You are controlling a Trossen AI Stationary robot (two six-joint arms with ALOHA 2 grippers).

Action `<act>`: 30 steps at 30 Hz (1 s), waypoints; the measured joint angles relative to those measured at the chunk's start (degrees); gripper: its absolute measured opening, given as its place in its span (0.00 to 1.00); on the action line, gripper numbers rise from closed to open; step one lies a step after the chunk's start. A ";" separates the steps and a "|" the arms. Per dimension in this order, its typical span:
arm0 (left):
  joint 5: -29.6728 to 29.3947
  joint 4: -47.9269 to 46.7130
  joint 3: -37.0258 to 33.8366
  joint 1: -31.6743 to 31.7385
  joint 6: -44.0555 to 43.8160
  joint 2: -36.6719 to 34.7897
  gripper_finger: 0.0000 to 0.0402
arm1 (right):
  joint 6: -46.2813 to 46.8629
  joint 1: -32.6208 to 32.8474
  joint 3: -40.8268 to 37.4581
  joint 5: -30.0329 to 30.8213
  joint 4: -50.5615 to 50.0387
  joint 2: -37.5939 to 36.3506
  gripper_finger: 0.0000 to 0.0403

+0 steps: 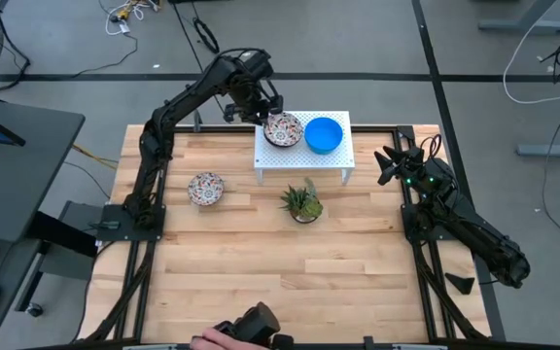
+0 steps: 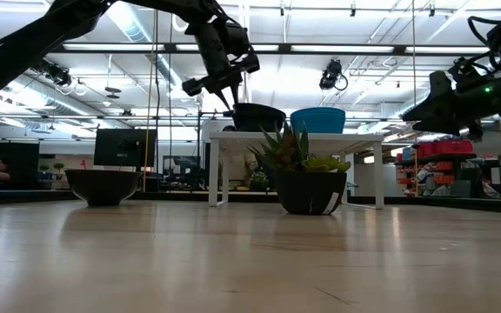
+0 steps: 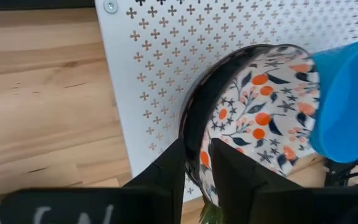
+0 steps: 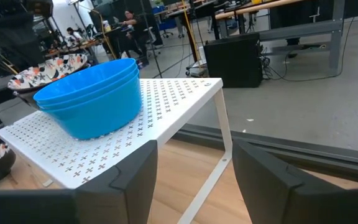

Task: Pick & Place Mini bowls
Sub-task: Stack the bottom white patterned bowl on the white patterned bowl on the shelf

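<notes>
Two white floral mini bowls (image 1: 283, 129), one inside the other, are on the left part of a white perforated shelf (image 1: 304, 163), beside a stack of blue mini bowls (image 1: 323, 134). My left gripper (image 1: 264, 118) is shut on the upper floral bowl at its far-left rim. Another floral mini bowl (image 1: 206, 189) rests on its base on the wooden table, left of the shelf. At the table's right edge, my right gripper (image 1: 389, 165) hovers open, facing the shelf with nothing between its fingers (image 4: 135, 174). My left gripper pinches the floral bowl's rim (image 3: 194, 146), one finger (image 3: 232, 171) inside the bowl and one (image 3: 166, 171) outside. The fingers come steeply from above, slanting from the far left. The bowl's base (image 2: 259, 129) is inside the lower floral bowl on the shelf; touching or just above, I cannot tell.
A small potted green plant (image 1: 302, 201) stands on the table in front of the shelf. A person's hand (image 1: 202, 340) and a dark device (image 1: 257, 326) show at the table's near edge. Bare wood lies between plant and near edge.
</notes>
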 joint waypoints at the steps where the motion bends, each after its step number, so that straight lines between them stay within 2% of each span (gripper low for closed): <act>1: -0.23 0.03 0.00 0.02 0.00 -0.37 0.19 | 0.00 0.00 0.00 0.00 0.00 0.00 0.52; 8: -0.69 1.52 0.00 0.02 0.90 -2.06 0.18 | 0.00 0.00 0.00 0.00 0.02 0.00 0.52; 14: 2.95 4.87 -0.33 -0.44 2.87 -1.73 0.18 | 0.00 0.00 0.00 0.00 0.00 0.00 0.52; 22: -2.01 4.53 -0.44 -0.53 5.40 -1.35 0.18 | 0.00 0.00 0.00 0.00 0.00 -0.01 0.52; 30: -0.07 4.28 -0.52 -1.02 5.50 0.68 0.18 | 0.00 0.00 0.00 0.00 0.02 0.00 0.52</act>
